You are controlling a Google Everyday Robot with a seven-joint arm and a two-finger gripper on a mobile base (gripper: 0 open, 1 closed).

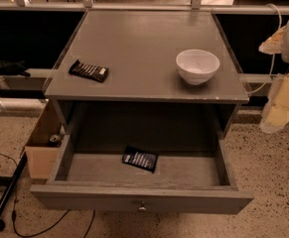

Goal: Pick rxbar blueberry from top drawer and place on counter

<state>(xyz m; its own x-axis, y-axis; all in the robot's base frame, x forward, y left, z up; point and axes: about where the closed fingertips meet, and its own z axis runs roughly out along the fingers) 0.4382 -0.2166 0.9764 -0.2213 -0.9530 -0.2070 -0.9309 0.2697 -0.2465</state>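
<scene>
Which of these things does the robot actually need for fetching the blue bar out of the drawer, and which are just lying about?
Needed: blue bar, lying in the open top drawer; counter; tool, at the right edge beside the counter.
Lying about: dark bar and white bowl on the counter; cardboard box on the floor, left.

Our gripper (284, 100) at the right edge beside the counter (139, 48), our rxbar blueberry (140, 159) flat in the open top drawer (84, 198).
</scene>
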